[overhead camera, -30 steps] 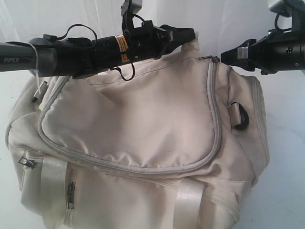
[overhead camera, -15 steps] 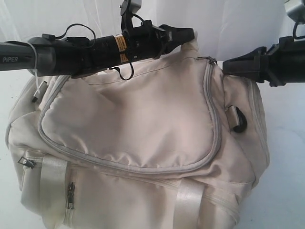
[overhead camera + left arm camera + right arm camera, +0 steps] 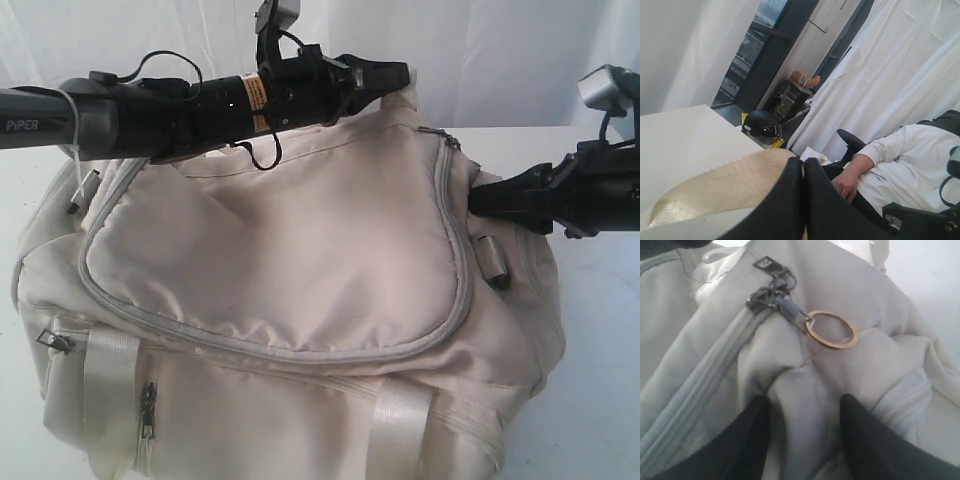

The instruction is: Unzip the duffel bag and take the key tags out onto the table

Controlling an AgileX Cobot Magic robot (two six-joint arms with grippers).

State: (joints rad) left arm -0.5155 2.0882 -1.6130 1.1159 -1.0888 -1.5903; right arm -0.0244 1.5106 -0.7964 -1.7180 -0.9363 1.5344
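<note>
The duffel bag, big, cream, soft fabric, sits slumped on the plain white desk, filling most of the exterior view, its back end toward the desk's far edge. Its grey curved zipper runs closed all the way round the top flap.

The black left arm lies stretched out almost level across the back of the bag. The left gripper at its end is above the bag's far top corner, jaws pressed tight together. In the wrist view a shiny cream webbing strap rises taut right into the seam between them, so it is pinching that strap.

The black right arm comes in sloping down from the right edge. The right gripper noses into the bag's right end, just beside the zipper's curve. Its black fingers stand apart, straddling a bunched ridge of cream fabric. Just beyond them lies the metal zip puller with a brass-coloured ring flat on the cloth, untouched by either finger.
</note>
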